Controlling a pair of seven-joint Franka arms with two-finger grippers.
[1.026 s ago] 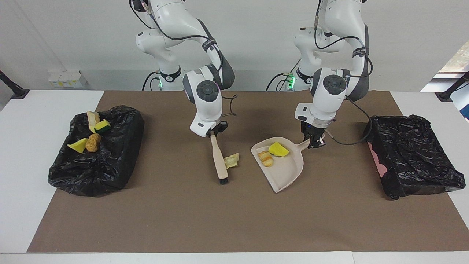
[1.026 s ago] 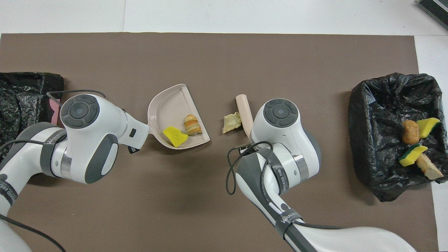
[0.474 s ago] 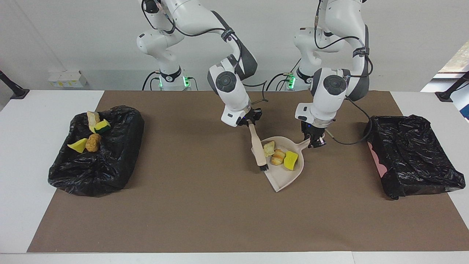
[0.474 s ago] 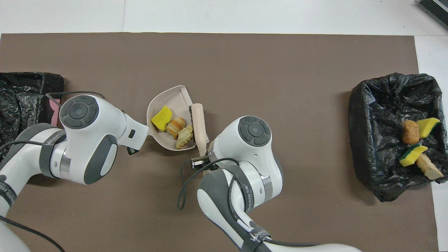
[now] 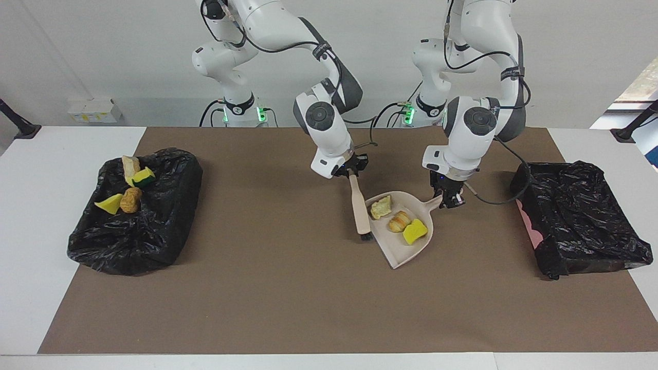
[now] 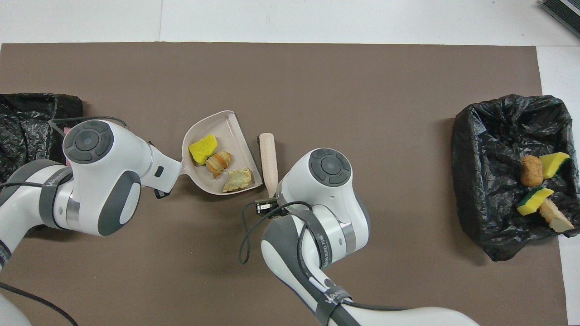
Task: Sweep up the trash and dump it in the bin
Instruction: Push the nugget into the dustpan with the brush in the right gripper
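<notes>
Since a second ago the last loose pale crumbly scrap [image 5: 381, 207] has been brushed into the beige plastic dustpan [image 5: 398, 252], joining the orange-brown lump [image 5: 398, 222] and yellow sponge piece [image 5: 414, 232]. The right gripper [image 5: 352, 171] grips the beige brush [image 5: 360, 208], now just beside the pan's mouth; the left gripper [image 5: 452, 198] clamps the pan's handle. Four scraps lie in the black-lined bin [image 5: 134, 210] at the right arm's end, so dumping probably comes next.

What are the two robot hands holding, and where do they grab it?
The right gripper holds the brush by its handle end. The left gripper holds the dustpan by its handle.
</notes>
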